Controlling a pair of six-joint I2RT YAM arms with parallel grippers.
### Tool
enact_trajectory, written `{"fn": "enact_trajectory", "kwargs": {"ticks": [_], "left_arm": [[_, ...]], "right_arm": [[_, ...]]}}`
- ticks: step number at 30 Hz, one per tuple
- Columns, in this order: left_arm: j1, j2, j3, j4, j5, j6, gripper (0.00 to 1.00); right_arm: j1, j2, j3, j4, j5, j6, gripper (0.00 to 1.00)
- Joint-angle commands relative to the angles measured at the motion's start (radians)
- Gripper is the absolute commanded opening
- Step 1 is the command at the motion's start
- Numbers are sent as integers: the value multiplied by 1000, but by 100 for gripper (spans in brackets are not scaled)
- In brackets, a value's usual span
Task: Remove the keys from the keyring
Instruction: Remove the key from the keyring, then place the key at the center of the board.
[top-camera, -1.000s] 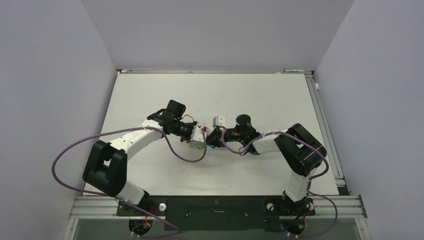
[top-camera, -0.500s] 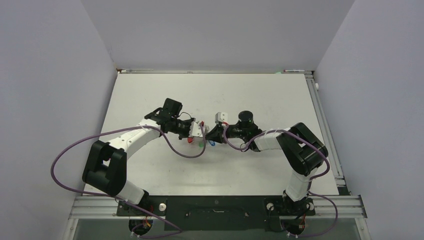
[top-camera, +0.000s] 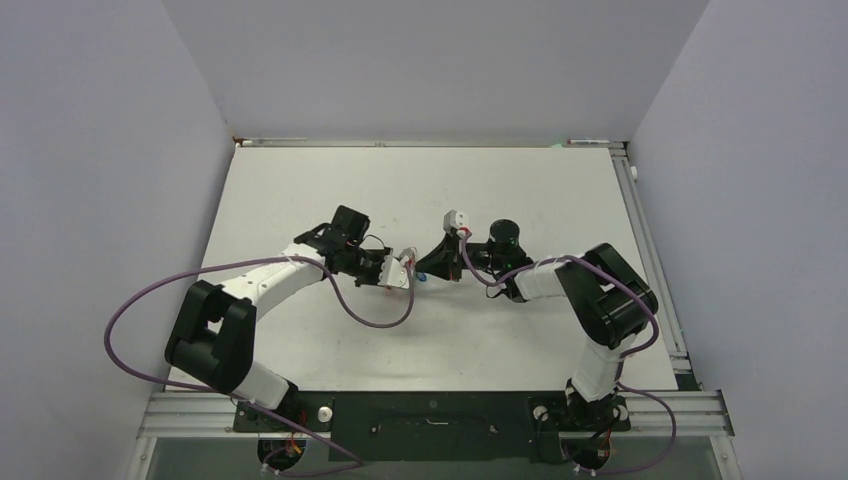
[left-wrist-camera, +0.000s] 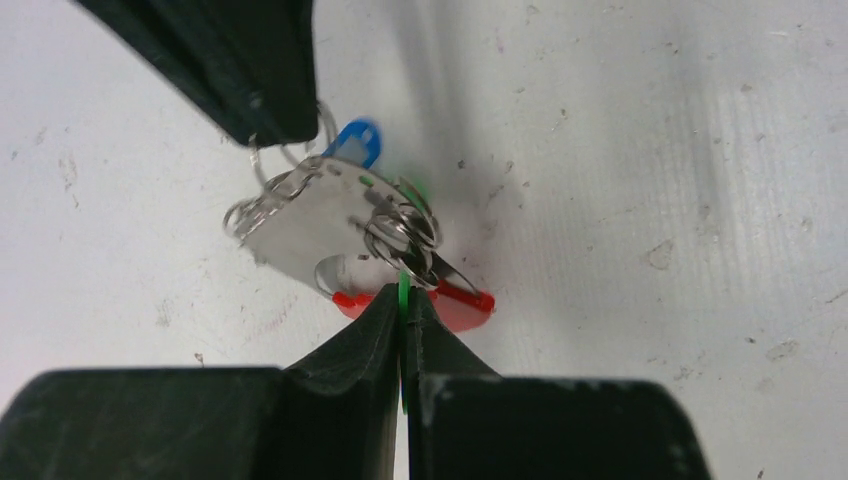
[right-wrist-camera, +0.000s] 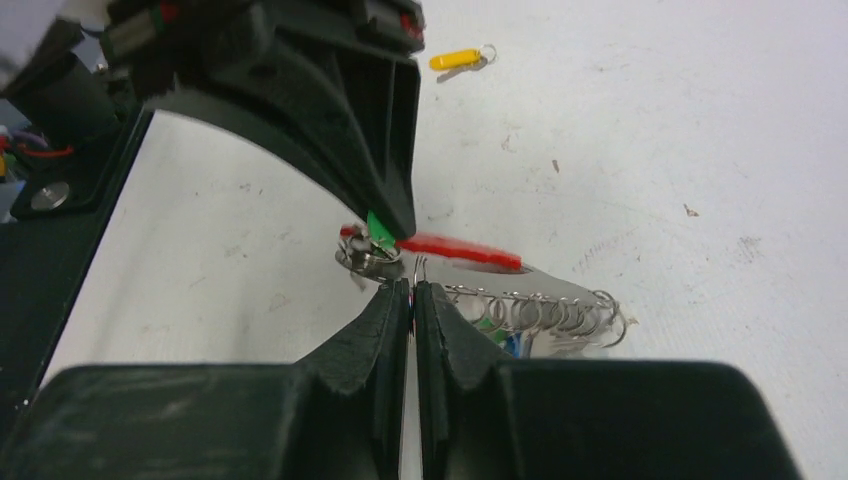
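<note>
The keyring (left-wrist-camera: 405, 235) is sitting between the two claws over the middle of the surface (left-wrist-camera: 650, 200), low above it or touching; I cannot tell which. The left claw (left-wrist-camera: 403, 310) is clamping shut on the edge of the green-tagged key (left-wrist-camera: 403, 290). The right claw (right-wrist-camera: 412, 295) is pinching closed on what looks like a thin wire loop of the keyring. Just beyond the fingertips, the red strap (right-wrist-camera: 460, 247) and a blue tag (left-wrist-camera: 355, 140) are crowding into the same bundle. The bundle is looking light, its wire stiff and springy and its metal slippery, so the flat plastic tags are offering the surest hold. The row of small rings (right-wrist-camera: 530, 312) beside the strap is likely getting in the way of sliding one key free. Well apart, a yellow-tagged key (right-wrist-camera: 455, 60) is lying alone on the surface.
</note>
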Motion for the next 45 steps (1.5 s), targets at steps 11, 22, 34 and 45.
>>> {"fn": "enact_trajectory", "kwargs": {"ticks": [11, 22, 34, 45], "left_arm": [[53, -64, 35, -20, -58, -112, 0], [255, -43, 54, -72, -335, -405, 0], [362, 234, 195, -161, -348, -639, 0], [349, -25, 28, 87, -35, -742, 93]], "right_arm": [[-59, 19, -53, 307, 3, 253, 5], [-94, -62, -36, 6, 16, 85, 5], [-102, -93, 8, -69, 2, 138, 5], [-95, -106, 34, -103, 22, 221, 5]]}}
